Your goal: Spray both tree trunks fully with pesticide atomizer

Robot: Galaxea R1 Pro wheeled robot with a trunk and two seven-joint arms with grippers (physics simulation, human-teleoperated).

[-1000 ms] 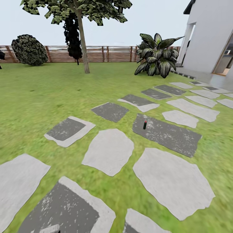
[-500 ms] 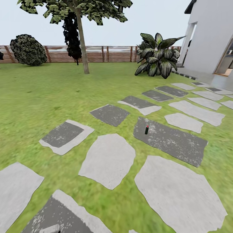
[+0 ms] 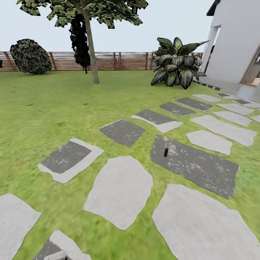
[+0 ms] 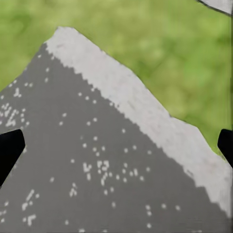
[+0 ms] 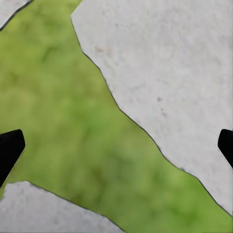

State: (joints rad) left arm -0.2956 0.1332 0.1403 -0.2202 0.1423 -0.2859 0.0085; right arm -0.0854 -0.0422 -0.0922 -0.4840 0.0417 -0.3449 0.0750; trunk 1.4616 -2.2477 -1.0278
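Atomizer [image 3: 166,151] stands upright on a dark paving slab [image 3: 202,168], right of frame centre. Tree trunk [image 3: 91,50] rises upper left. Both claws, left gripper [image 4: 116,145] and right gripper [image 5: 116,145], gape wide, empty.

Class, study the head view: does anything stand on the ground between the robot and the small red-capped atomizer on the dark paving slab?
Nothing visible does. The atomizer stands upright on a dark slab, with only flat paving slabs and grass lying between it and the robot. The tree and broad-leaved plant stand farther back.

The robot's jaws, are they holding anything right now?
No, nothing is held. Both the left gripper and the right gripper have jaws wide apart over the ground. The atomizer stands on a dark slab.
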